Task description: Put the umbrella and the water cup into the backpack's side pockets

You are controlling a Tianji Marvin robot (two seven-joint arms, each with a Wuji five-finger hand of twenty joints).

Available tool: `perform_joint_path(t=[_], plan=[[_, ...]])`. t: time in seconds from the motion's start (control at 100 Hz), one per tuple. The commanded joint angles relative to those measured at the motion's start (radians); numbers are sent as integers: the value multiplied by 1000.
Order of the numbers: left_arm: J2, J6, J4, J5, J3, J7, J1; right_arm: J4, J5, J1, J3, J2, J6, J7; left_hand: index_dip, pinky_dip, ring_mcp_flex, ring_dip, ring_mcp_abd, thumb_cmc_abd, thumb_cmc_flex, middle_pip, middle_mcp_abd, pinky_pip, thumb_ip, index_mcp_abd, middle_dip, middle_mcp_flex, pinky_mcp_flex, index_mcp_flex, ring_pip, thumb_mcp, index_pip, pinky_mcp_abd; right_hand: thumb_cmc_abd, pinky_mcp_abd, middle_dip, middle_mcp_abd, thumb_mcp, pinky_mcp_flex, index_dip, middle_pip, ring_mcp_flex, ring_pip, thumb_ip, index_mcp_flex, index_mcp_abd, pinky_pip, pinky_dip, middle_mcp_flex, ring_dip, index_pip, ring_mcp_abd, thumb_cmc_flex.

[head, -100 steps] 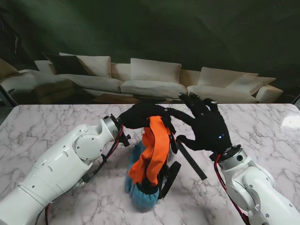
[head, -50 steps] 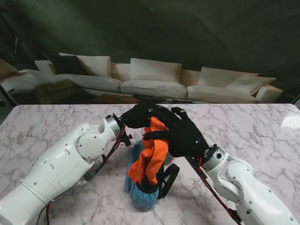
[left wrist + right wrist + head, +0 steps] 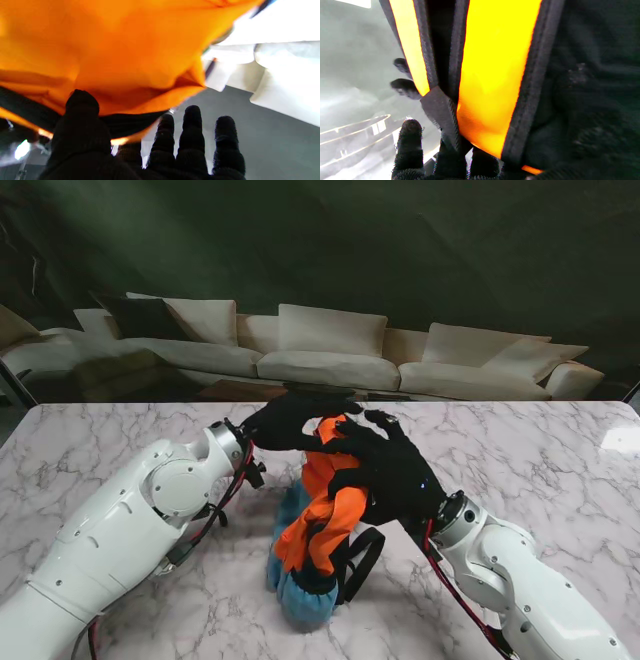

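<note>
Stand view: backpack (image 3: 318,525) soft, floppy, likely light; left hand (image 3: 283,421) part open against top; right hand (image 3: 388,470) closing on orange strap (image 3: 492,75); grip seams.

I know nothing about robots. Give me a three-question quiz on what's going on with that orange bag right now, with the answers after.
1. True or false: both hands are on the backpack.
2. Which hand lies over the orange front with the strap under its fingers?
A. the left hand
B. the right hand
C. neither
3. Fill in: the backpack stands on a white ____ table.

Key
1. True. The left hand rests part open against the top of the orange fabric, as the left wrist view shows; the right hand is laid on the front.
2. B. The right wrist view shows a black-edged orange strap running over its fingers.
3. Marble.
</note>
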Motion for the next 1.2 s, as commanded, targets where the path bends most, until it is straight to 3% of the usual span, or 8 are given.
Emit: perform_joint_path(t=[0.0, 0.06, 0.26, 0.38, 0.49, 0.68, 0.81, 1.19], plan=[[20, 8, -15, 35, -22, 14, 6, -27, 7, -19, 16, -4, 4, 4, -14, 14, -16, -11, -1, 11, -3, -19, 7, -23, 16, 26, -11, -28, -8, -12, -14, 9, -15, 34, 124, 5, 30, -31, -56, 9, 112, 31, 48, 40, 9, 246, 14, 10, 11, 58, 48, 163, -34, -111], [23, 16, -37, 53, -55, 19, 24, -43, 20, -27, 31, -9, 8, 10, -14, 17, -13, -11, 3, 20, 10, -18, 10, -18, 17, 32, -11, -19, -3, -3, -12, 11, -15, 27, 157, 11, 82, -42, -49, 29, 280, 57, 128, 83, 75, 319, 62, 23, 28, 149, 95, 130, -50, -140], [31, 23, -90, 76, -142, 15, 72, -101, 113, -56, 73, -33, 16, 75, -10, 19, -8, -10, 6, 55, 28, -17, 12, -15, 17, 40, -8, 1, -8, 15, -9, 6, -11, 24, 127, 23, 185, -13, -40, 207, 453, 131, 450, 180, 87, 378, 172, 118, 120, 524, 199, 161, -9, -97], [35, 12, -107, 92, -171, 17, 91, -143, 147, -69, 93, -38, 45, 138, -6, 21, 1, -9, 8, 63, 31, -15, 11, -12, 17, 39, -6, 22, -6, 31, -5, 2, -5, 24, 96, 29, 240, 44, -21, 401, 618, 223, 705, 298, 43, 191, 152, 258, 233, 679, 267, 225, 16, -71], [36, 6, -117, 96, -185, 19, 104, -175, 137, -72, 107, -33, 93, 182, -2, 21, 8, -9, 10, 84, 33, -13, 9, -11, 17, 41, -4, 40, -5, 44, -4, 3, -1, 22, 95, 10, 278, 82, -26, 507, 583, 343, 818, 450, 11, 130, 140, 379, 278, 727, 329, 243, 22, -48], [33, 3, -146, 62, -198, 22, 137, -225, 101, -69, 132, -21, 164, 287, 1, 22, 14, -4, 37, 122, 34, -14, 22, -6, 15, 60, -1, 66, -1, 47, 2, -4, -2, 24, 94, -52, 310, 162, -14, 708, 395, 442, 826, 1054, 1, 166, 216, 638, 333, 884, 451, 159, 20, -24], [32, -8, -179, 35, -208, 18, 163, -230, 83, -47, 131, -16, 187, 316, -4, 20, 26, -4, 33, 139, 22, -19, 47, -6, 13, 109, -1, 88, 4, 43, 4, -8, -13, 27, 96, -75, 344, 86, 0, 788, 279, 499, 826, 1257, 3, 195, 269, 719, 342, 946, 521, 88, -22, -2], [35, -58, -252, -31, -247, -1, 225, -270, 44, -24, 126, -11, 235, 363, -23, 8, 26, -15, 45, 153, -30, -52, 77, -8, 8, 181, -21, 94, 11, 25, -4, -19, -38, 30, 84, -80, 400, 66, 31, 866, 226, 653, 824, 1431, -3, 250, 304, 775, 324, 945, 610, 82, -37, 33]])
